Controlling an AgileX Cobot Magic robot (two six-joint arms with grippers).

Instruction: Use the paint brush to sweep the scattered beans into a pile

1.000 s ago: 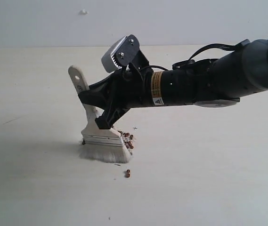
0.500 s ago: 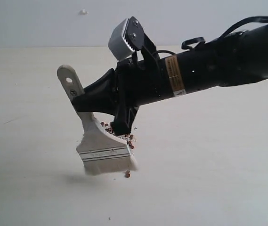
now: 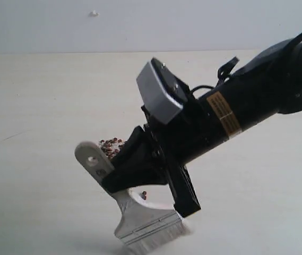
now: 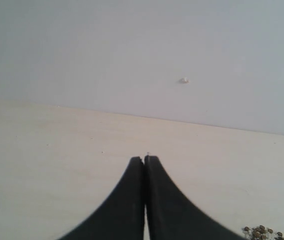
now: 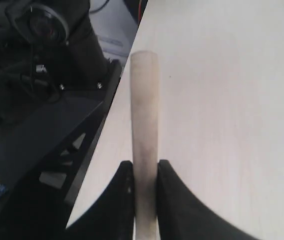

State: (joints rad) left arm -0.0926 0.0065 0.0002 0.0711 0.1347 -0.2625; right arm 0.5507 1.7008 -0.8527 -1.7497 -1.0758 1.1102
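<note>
Exterior view | paint brush (image 3: 140,218) | pale handle, silver ferrule, whitish bristles

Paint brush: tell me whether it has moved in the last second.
Yes. The paint brush has crossed from beyond the stray beans to their near side.

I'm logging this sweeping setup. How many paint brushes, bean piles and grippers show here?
Paint brush: 1
Pile of beans: 1
Grippers: 2 (right gripper shut on the brush, left gripper shut and empty)
Total: 4
</note>
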